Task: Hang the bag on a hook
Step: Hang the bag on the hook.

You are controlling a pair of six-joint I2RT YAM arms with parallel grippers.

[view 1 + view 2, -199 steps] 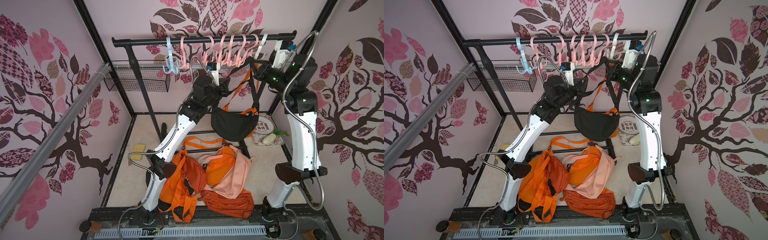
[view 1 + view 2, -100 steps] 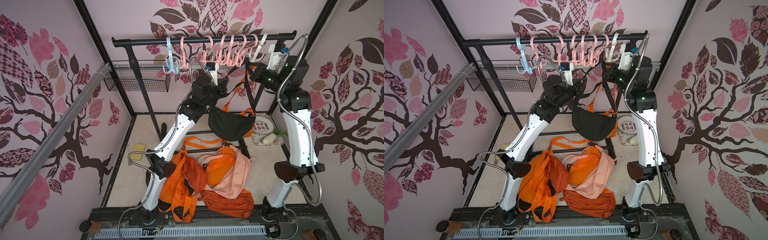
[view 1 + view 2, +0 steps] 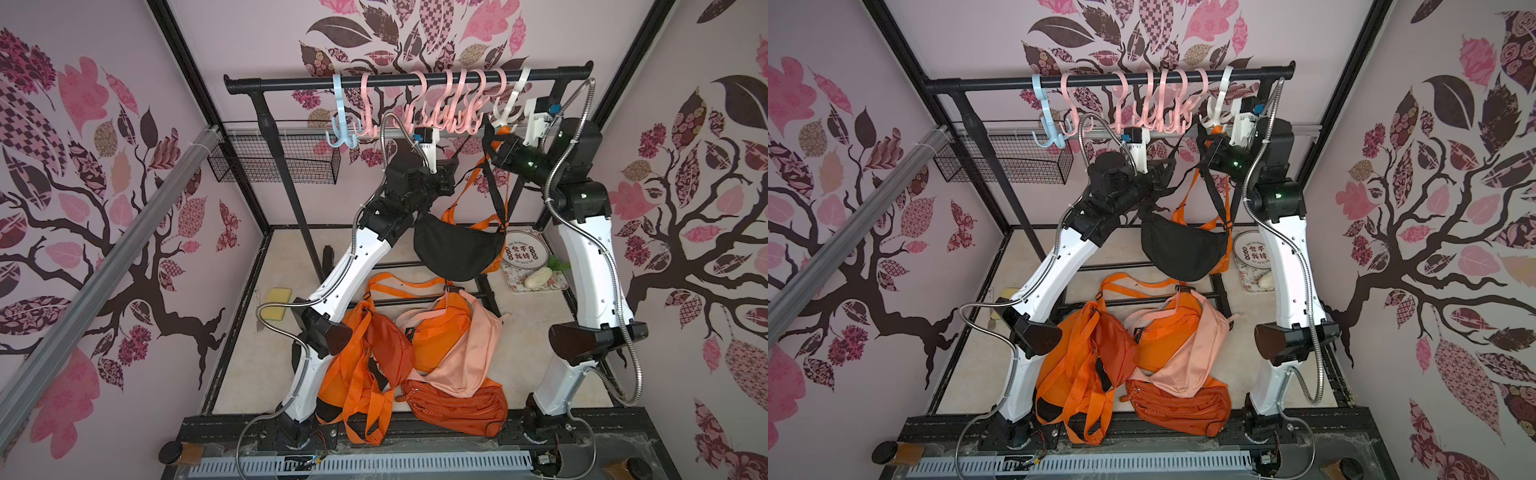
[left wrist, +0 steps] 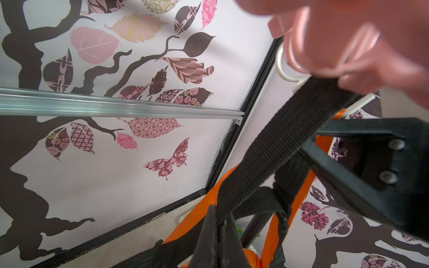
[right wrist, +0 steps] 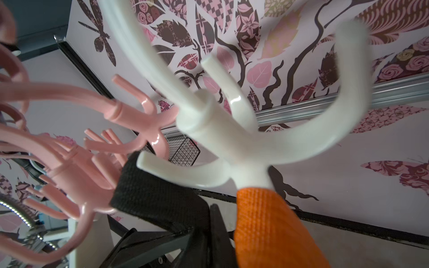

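A black bag (image 3: 457, 249) (image 3: 1183, 249) hangs in the air by its black strap (image 4: 278, 139) below the rail. My left gripper (image 4: 219, 213) (image 3: 452, 174) is shut on that strap. My right gripper (image 5: 212, 208) (image 3: 488, 137) is shut on the strap (image 5: 157, 197) higher up, just under the white hook (image 5: 227, 139) (image 3: 509, 112) (image 3: 1217, 112). The strap touches one lower prong of the hook; I cannot tell if it is over it. An orange strap (image 5: 267, 220) hangs from the same hook, and its orange bag (image 3: 494, 262) sits behind the black one.
The black rail (image 3: 407, 81) carries several pink hooks (image 3: 449, 112) and a blue hook (image 3: 340, 133). A wire basket (image 3: 274, 164) hangs at the back left. Orange and pink bags (image 3: 415, 353) are piled on the floor between the arms. A plate (image 3: 525, 253) lies at the back right.
My right gripper has moved left and slightly down to the white hook with the strap. The black bag has swung a little to the left. The left gripper has barely moved.
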